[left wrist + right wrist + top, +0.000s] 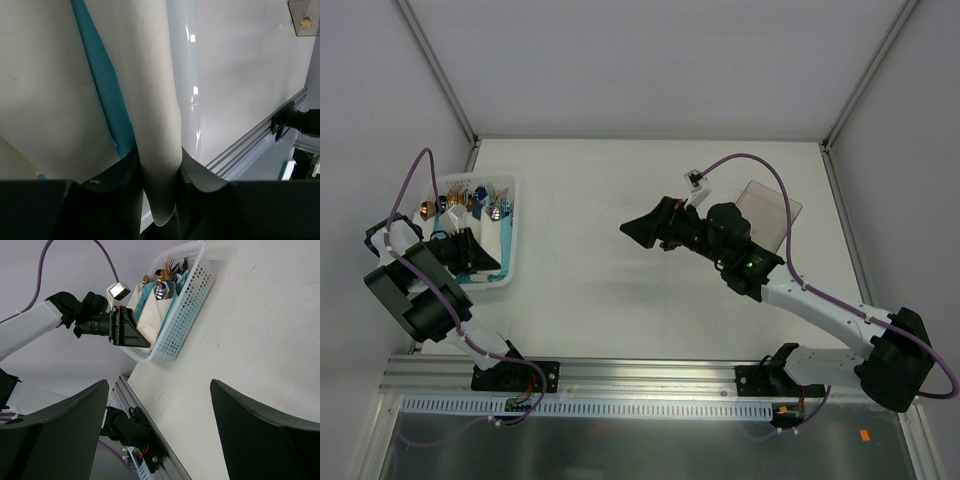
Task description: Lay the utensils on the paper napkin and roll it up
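Left hand [160, 175] pinches the paper napkin [150, 100] in the basket [190, 300] at the surface [580, 290] edge. Right hand [159, 400] hangs wide open, empty, over its middle

A robotics lab test cell: white worktop [620, 300] boxed in by plain white panels [650, 60]; two robot arms [830, 315] bolted to an aluminium rail [650, 375]; purple cables [740, 160] looping loose.
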`<state>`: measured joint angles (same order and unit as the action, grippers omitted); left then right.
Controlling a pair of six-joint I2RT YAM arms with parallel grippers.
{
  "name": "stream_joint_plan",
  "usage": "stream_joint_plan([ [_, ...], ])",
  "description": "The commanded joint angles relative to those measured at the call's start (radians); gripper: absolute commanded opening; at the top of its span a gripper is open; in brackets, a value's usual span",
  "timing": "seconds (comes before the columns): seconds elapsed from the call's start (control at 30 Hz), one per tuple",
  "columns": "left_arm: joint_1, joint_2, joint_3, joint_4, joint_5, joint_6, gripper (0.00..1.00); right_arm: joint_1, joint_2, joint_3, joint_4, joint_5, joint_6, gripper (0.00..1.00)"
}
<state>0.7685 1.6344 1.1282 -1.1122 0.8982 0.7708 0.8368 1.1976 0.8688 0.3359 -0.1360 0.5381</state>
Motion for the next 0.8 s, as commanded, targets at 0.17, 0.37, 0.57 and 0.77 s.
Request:
stream_joint_plan([
  [0.17, -0.037, 0.002, 0.008, 0.080, -0.013, -0.110, 0.00, -0.011, -0.026, -0.016, 0.034, 0.004, -0.001, 0.86],
  [0.37, -0.066, 0.018, -0.011, 0.089, -0.004, -0.096, 0.00, -0.018, -0.024, -0.017, 0.034, -0.004, 0.000, 0.86],
  [0.57, -0.087, 0.008, -0.021, 0.092, -0.004, -0.087, 0.00, -0.024, -0.023, -0.022, 0.034, -0.008, 0.005, 0.86],
  [0.77, -0.115, -0.002, -0.036, 0.092, 0.002, -0.071, 0.00, -0.024, -0.018, -0.022, 0.037, -0.016, 0.008, 0.86],
])
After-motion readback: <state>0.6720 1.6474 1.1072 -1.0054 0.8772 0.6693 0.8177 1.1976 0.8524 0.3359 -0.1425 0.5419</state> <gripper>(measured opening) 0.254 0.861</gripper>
